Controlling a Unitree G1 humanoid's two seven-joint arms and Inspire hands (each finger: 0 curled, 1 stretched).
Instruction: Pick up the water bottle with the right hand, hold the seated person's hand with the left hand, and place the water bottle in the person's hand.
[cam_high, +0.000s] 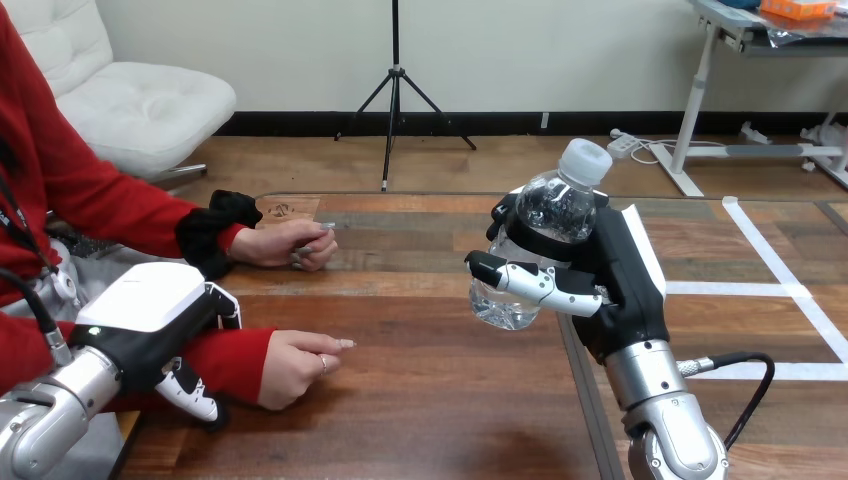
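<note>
1 tip: right hand (612, 285) grips the water bottle (556, 210), left hand (150, 305) can't tell, so secure the person's hand (295, 365) by the near edge of the tabletop (440, 410) first.

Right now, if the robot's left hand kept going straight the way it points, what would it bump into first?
Probably the person's nearer hand, resting on the table just ahead of the left hand; its red sleeve runs under or beside that hand. Depth is unclear, so I cannot tell whether they touch.

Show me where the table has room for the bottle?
Free: the table middle, between the person's nearer hand and the water bottle held up by the right hand. Crowded: the left side, with the left hand and the person's farther hand.
</note>
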